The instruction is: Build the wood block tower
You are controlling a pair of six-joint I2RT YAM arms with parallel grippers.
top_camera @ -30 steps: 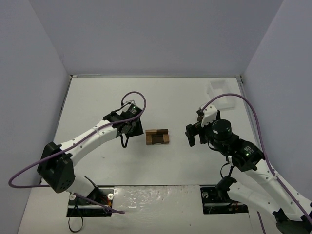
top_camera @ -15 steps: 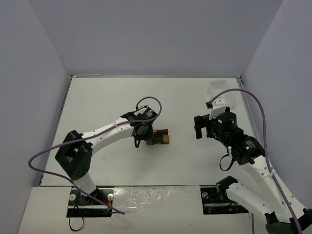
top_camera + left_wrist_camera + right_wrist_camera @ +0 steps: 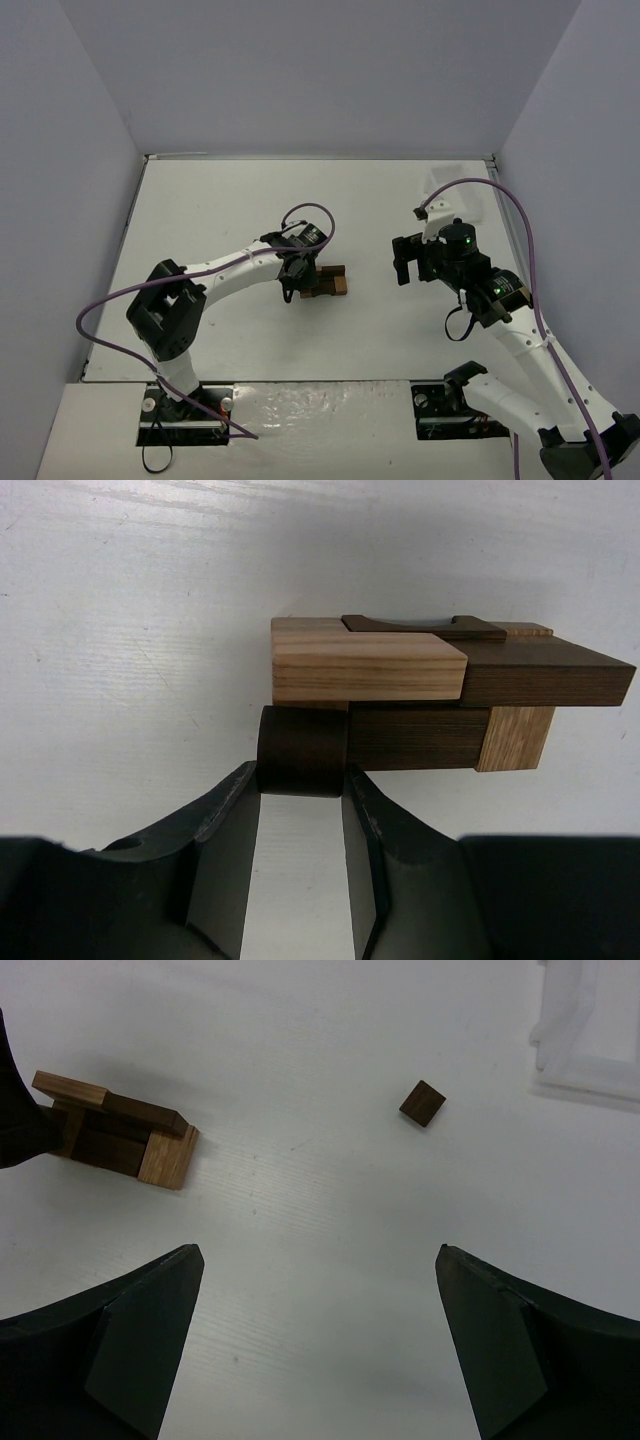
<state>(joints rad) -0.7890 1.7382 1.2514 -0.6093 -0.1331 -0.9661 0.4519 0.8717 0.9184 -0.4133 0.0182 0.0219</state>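
The wood block tower (image 3: 328,281) is a low stack of dark brown and light tan blocks at mid-table; it also shows in the left wrist view (image 3: 450,670) and the right wrist view (image 3: 115,1130). My left gripper (image 3: 300,287) is at the stack's left end, shut on a separate small dark brown block (image 3: 303,750). My left gripper's tips (image 3: 302,778) pinch that block from both sides. Well to the right of the stack, my right gripper (image 3: 405,262) hangs wide open and holds nothing (image 3: 320,1250).
A small dark brown cube (image 3: 423,1102) lies loose on the table right of the stack. A white tray (image 3: 455,185) sits at the far right corner, seen also in the right wrist view (image 3: 590,1030). Grey walls enclose the table.
My left gripper has moved right, from beside the stack to its left end. My right gripper has drifted slightly right and back, still open.
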